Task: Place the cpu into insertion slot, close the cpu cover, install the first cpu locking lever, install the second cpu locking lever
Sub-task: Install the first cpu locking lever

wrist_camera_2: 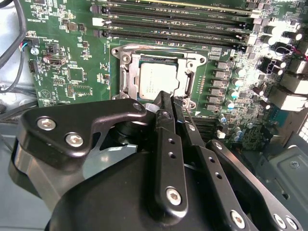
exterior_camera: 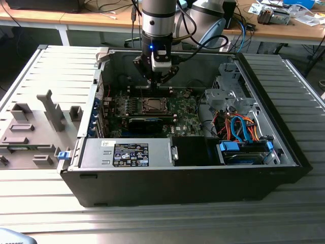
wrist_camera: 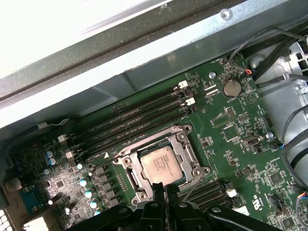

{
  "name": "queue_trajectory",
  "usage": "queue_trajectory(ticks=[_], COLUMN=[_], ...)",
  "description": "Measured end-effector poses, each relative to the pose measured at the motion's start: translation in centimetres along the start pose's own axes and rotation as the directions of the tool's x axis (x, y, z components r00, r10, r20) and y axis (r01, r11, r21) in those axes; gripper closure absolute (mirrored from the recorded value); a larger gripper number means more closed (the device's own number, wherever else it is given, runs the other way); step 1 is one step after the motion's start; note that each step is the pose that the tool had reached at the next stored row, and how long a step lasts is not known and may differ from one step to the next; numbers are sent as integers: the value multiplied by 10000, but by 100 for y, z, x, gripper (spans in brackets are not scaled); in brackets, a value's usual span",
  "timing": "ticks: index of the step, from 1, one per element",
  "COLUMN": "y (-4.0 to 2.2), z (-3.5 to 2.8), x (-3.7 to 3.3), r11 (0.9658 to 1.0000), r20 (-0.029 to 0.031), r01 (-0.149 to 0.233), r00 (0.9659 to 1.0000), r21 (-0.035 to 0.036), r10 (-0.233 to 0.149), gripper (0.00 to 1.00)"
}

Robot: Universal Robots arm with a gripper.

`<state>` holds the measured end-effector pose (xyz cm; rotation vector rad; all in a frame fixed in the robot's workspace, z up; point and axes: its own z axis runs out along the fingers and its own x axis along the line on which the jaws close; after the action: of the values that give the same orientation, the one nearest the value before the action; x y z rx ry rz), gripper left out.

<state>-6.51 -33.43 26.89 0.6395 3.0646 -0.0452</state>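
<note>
Open computer case [exterior_camera: 254, 168]: gripper [wrist_camera: 164, 188] pinched above cpu [wrist_camera: 161, 165] (cover [wrist_camera: 190, 156] down).

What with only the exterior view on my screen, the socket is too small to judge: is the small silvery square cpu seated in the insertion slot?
Observer: Yes. In both wrist views the small silvery square cpu lies flat and square in place.
Operator: And the thin silver hinged cover?
Observer: The thin silver cpu cover is down, framing the chip through its window.
Operator: Where is the end effector?
Observer: In the first wrist view the black end effector is shut, its tip at the cover's edge, beside a slanting thin metal lever rod.
</note>
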Motion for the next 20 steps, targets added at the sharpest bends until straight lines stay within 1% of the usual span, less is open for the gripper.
queue_trajectory(ticks=[20], y=[0], z=[0], x=[0], r11=[9999], r20=[2], r01=[101], r00=[9999], r21=[-2], r10=[-101], gripper=[84])
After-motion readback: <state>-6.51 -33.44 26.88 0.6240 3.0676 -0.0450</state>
